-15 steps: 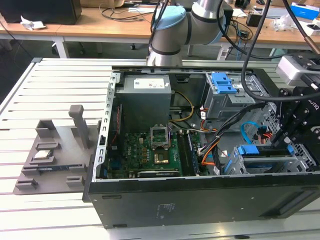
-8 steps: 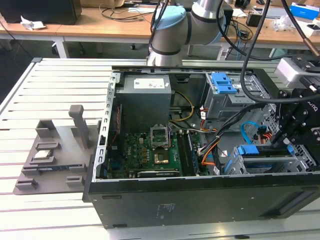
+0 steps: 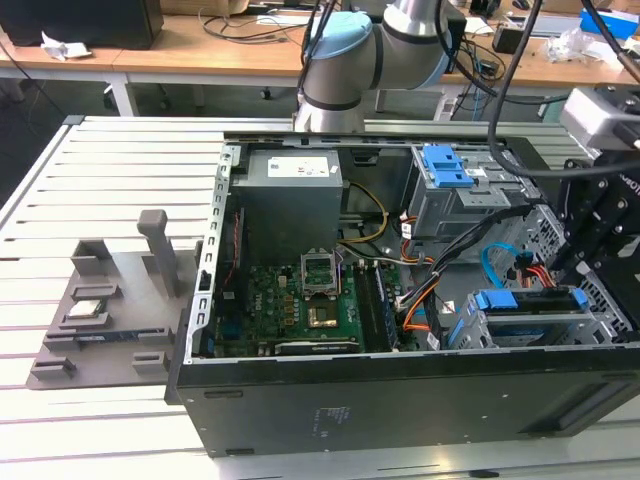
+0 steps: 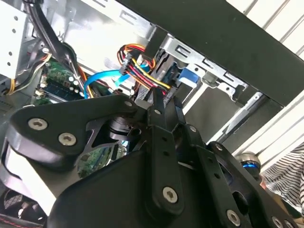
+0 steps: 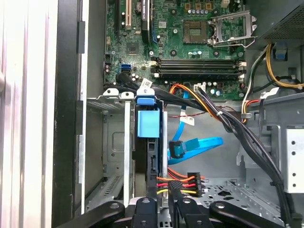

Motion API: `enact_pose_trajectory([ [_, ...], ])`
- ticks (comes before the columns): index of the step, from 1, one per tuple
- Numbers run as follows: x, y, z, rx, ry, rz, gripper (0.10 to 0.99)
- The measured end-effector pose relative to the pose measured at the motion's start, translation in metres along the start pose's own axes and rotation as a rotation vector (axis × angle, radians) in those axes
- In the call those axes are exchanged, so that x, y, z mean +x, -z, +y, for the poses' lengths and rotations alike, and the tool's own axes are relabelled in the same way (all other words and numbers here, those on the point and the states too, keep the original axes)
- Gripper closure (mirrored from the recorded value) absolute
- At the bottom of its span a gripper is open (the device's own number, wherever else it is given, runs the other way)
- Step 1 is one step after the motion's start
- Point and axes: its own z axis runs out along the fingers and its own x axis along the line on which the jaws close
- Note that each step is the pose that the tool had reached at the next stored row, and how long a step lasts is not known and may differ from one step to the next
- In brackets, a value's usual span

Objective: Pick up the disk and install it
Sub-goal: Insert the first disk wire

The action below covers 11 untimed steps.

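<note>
No print that I can read stands anywhere before me. The white label (image 3: pixel 302 169) on the grey power supply (image 3: pixel 290 200) carries lines too fine to make out in the exterior view. The motherboard (image 5: pixel 180 33) in the first wrist view bears small white markings, likewise illegible.

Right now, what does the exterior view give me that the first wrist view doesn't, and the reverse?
Exterior view alone: the grey moulded parts tray on the slatted table, and the arm's silver-and-blue joint. First wrist view alone: the black gripper just above the blue-railed disk sitting in the drive cage. Shared: green motherboard, blue flat data cable.
</note>
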Motion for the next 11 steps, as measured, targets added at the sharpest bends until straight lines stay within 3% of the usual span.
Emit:
enact_pose_trajectory([
  [1,-0.0036,0.0031,0.0002,0.000,0.000,0.0001,0.843],
  [3,-0.0060,0.0068,0.0005,0.000,0.000,0.0001,0.984],
  [11,-0.0058,0.0163,0.0010,0.000,0.000,0.0000,0.980],
])
